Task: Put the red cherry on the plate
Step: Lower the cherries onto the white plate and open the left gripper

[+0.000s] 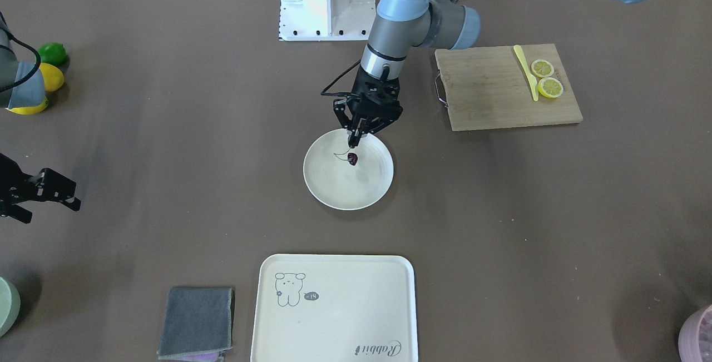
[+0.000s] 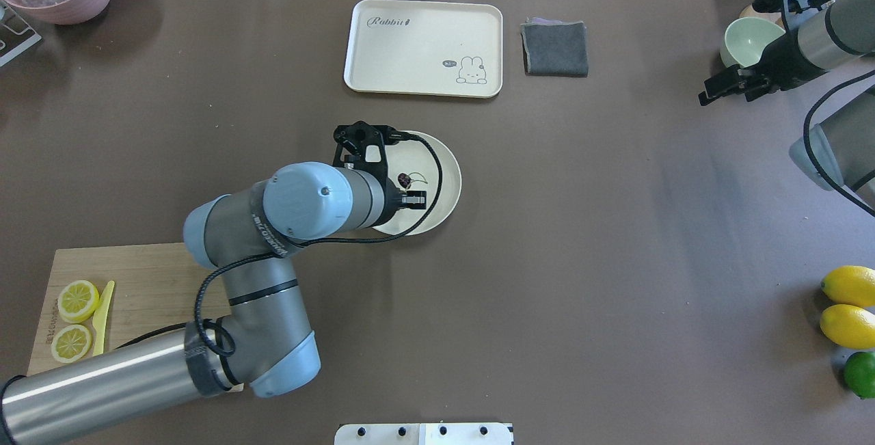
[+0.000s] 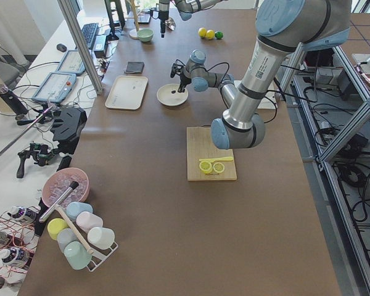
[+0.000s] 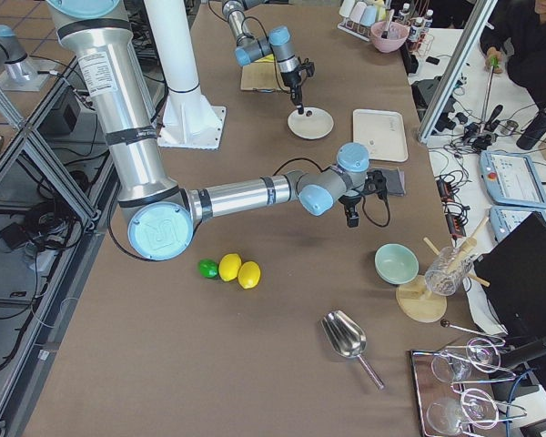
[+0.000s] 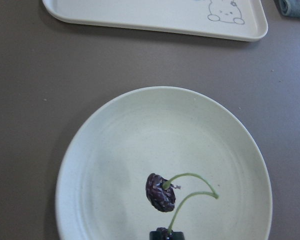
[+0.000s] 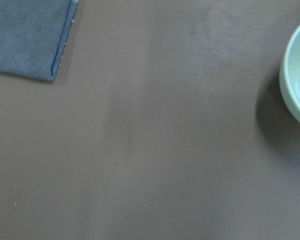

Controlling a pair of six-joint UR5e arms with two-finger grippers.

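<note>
- Red cherry (image 5: 160, 191) is held over the plate (image 5: 115, 150), just off its centre.
- Left gripper (image 1: 354, 140) is above the plate, fingers apparently pinched on one fruit.
- It's likely light, soft and bruisable, so pinch the fruit or stem gently.
- Right gripper (image 1: 47, 201) is spread, empty, well off the plate.

Dark red-purple cherry (image 5: 160, 191), perhaps mottled; plain cream plate (image 5: 140, 130).

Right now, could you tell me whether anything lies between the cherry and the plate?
Nothing visible does. The left hand holds the cherry right over the plate, and a second cherry, joined to it by the stem, is just beside it.
</note>
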